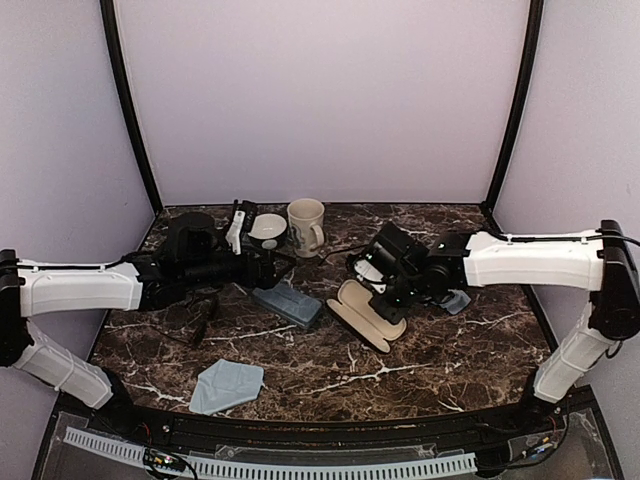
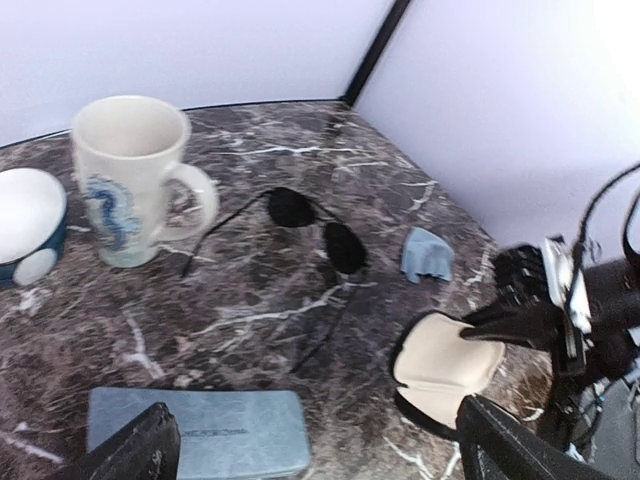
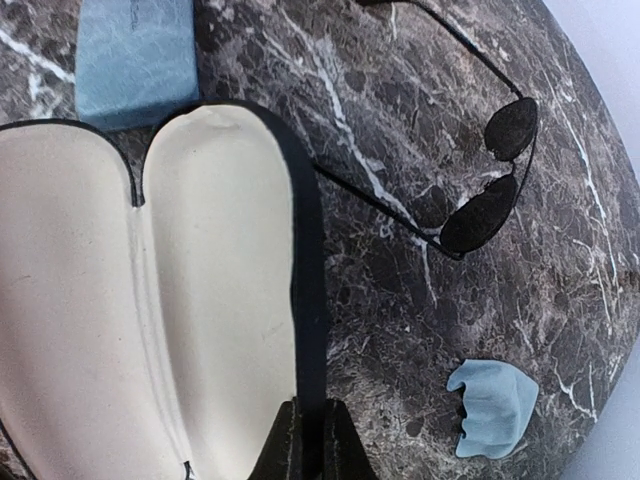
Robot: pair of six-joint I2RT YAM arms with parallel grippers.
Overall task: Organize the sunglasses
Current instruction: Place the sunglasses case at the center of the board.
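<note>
With the right gripper [image 3: 310, 440] clamped on the rim of the open black oval case [image 3: 220, 300] and the left gripper [image 2: 330, 447] spread wide near the grey-blue hard case [image 2: 195, 432], the black wire-framed sunglasses [image 2: 315, 225] lie unfolded on the marble between the mug [image 2: 130, 180] and that oval case, so a careless grab could bend their slim arms or skid them away.

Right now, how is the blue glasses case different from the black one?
The blue case is shut, but the black case lies wide open, so you can see its cream inside. The blue case is a flat box with straight sides, and the black case is rounded like an oval. Opened out, the black case covers more room than the blue case. The blue case lies on the marble table, while the right gripper holds the black case above the table.
</note>
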